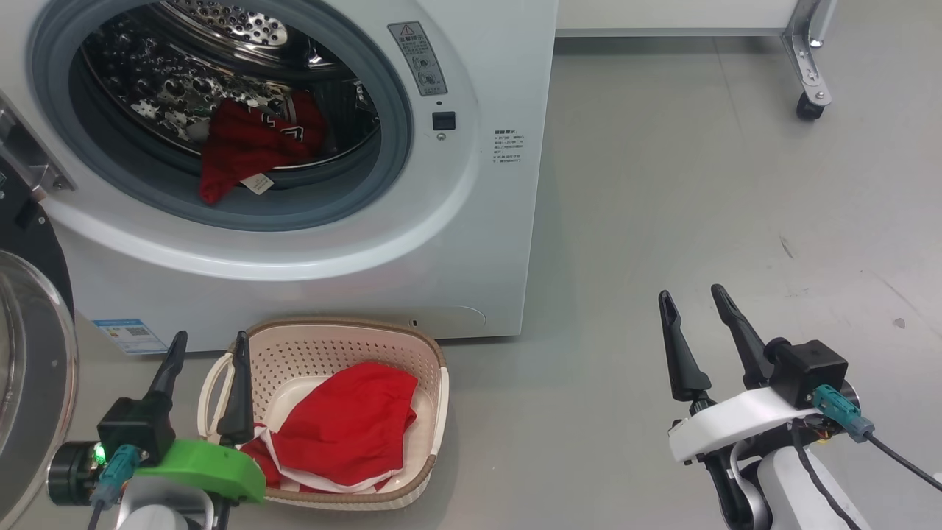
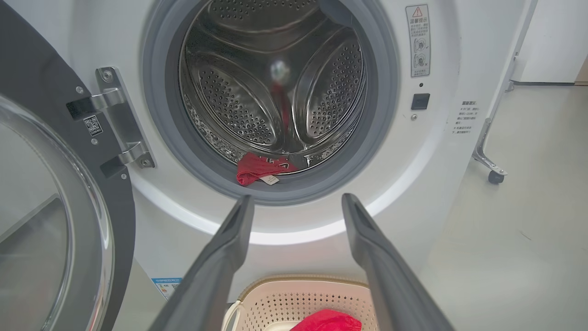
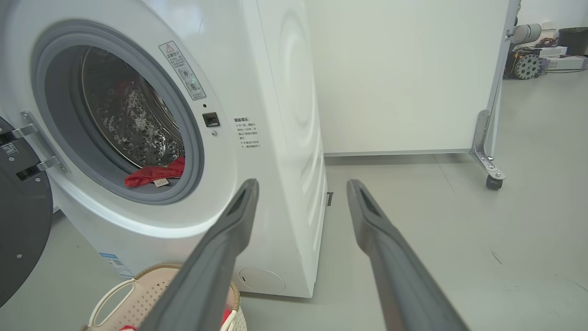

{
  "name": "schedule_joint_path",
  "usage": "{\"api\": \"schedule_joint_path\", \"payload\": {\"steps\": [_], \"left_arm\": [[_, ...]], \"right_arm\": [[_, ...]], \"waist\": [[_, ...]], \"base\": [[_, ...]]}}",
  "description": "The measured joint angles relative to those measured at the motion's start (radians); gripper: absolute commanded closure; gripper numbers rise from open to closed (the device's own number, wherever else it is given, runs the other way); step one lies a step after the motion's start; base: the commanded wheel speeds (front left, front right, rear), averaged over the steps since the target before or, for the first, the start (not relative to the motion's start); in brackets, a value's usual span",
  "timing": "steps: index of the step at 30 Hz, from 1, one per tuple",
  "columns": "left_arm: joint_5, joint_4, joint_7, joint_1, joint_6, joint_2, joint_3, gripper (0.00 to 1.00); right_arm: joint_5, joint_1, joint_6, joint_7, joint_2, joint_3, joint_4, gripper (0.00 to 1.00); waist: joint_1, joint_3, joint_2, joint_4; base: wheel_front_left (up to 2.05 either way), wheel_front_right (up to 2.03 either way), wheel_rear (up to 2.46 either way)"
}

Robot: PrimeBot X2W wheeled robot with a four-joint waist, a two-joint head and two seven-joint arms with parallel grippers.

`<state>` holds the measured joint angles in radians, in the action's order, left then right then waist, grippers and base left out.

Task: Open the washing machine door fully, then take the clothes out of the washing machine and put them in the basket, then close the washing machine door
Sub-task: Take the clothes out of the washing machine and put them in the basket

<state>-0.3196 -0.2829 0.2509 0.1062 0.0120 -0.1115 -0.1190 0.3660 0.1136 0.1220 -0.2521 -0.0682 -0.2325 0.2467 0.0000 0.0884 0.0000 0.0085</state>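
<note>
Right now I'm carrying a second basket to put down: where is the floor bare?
Bare floor runs between the washing machine and the wheeled panel leg, ahead of the right claw. Crowded in front of the machine: basket, open door and left claw.

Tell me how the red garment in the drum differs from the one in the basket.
The drum garment lies bunched, spilling onto the grey seal; the basket garment spreads flatter across the basket. The drum garment shows a white tag; the basket garment shows white trim at its edge. Both are bright red.
</note>
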Motion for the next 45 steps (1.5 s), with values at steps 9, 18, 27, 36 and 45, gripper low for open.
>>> {"api": "schedule_joint_path", "payload": {"steps": [9,18,27,36,45], "left_arm": [[0.013,0.041,0.000,-0.051,-0.003,0.002,-0.001,0.00],[0.015,0.069,0.000,-0.071,-0.003,0.005,0.000,0.00],[0.032,0.090,0.000,-0.092,-0.003,0.006,0.004,0.00],[0.039,0.102,0.000,-0.104,-0.003,0.007,0.006,0.00],[0.040,0.108,0.000,-0.113,-0.003,0.008,0.006,0.00]], "right_arm": [[0.000,-0.002,0.000,0.000,0.001,-0.006,0.000,0.00],[0.000,-0.004,0.000,0.000,0.001,-0.009,0.000,0.00],[0.002,-0.004,0.000,0.000,0.001,-0.011,0.000,0.00],[0.002,-0.005,0.000,0.000,0.001,-0.014,0.000,0.00],[0.003,-0.006,0.000,0.000,0.001,-0.017,0.000,0.00]], "waist": [[0.0000,-0.006,0.0000,-0.004],[0.0000,-0.005,0.0000,-0.006],[0.0000,-0.005,0.0000,-0.008],[0.0000,-0.006,0.0000,-0.013],[0.0000,-0.009,0.0000,-0.016]], "base": [[0.00,0.00,0.00],[0.00,0.00,0.00],[0.00,0.00,0.00],[0.00,0.00,0.00],[0.00,0.00,0.00]]}}
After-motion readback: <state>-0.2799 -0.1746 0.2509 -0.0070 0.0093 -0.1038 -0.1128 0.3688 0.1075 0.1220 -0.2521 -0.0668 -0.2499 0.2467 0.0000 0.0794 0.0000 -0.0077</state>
